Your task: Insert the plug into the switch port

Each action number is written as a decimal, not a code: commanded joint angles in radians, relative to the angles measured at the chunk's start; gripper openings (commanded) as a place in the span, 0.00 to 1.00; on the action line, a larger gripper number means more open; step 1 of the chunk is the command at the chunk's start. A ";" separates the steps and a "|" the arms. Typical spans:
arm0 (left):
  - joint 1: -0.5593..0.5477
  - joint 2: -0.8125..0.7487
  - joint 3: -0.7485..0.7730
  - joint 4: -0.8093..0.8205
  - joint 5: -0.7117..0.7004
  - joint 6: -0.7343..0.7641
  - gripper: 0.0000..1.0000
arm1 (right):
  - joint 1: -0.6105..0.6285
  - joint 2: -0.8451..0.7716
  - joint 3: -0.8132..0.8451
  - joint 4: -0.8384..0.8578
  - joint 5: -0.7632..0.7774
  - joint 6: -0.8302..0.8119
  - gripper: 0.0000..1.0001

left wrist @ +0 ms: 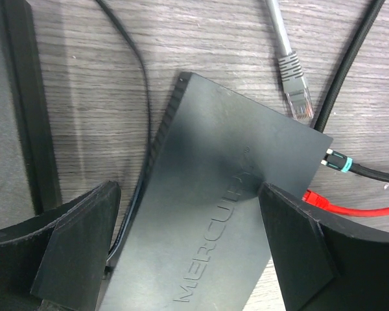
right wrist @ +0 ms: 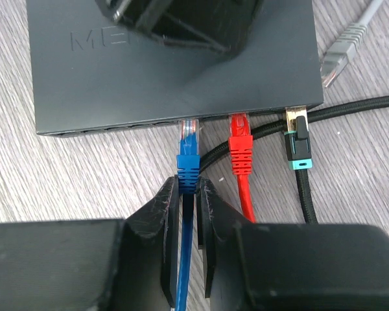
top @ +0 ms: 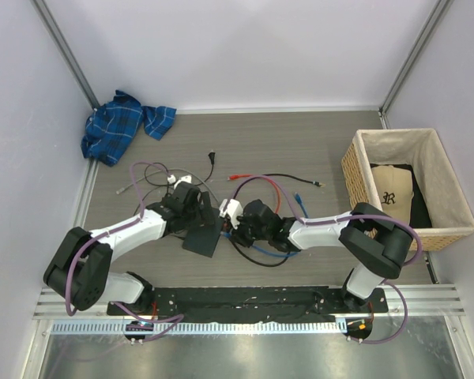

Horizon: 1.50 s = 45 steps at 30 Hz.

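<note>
Plug [right wrist: 187, 162], blue, clamped in right gripper [right wrist: 188, 188], sits nose-on to switch port [right wrist: 179, 121], tip at its mouth; left gripper [left wrist: 188, 194] spread wide, astride box [left wrist: 246, 129].

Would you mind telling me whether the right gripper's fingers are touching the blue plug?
Touching. The right wrist view shows the right gripper with its fingers pinched onto the rear of the blue plug, no gap on either side.
</note>
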 commanded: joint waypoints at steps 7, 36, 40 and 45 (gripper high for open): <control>0.002 -0.020 -0.043 0.038 0.101 -0.054 0.92 | 0.046 0.005 0.039 0.151 0.060 0.001 0.01; 0.001 0.014 -0.052 0.081 0.265 -0.075 0.88 | 0.143 0.064 0.117 0.213 0.165 -0.125 0.01; -0.004 0.000 -0.065 0.092 0.281 -0.091 0.87 | 0.143 0.080 0.133 0.243 0.169 -0.095 0.01; -0.039 -0.003 -0.075 0.128 0.304 -0.123 0.86 | 0.140 0.078 0.148 0.267 0.177 -0.083 0.01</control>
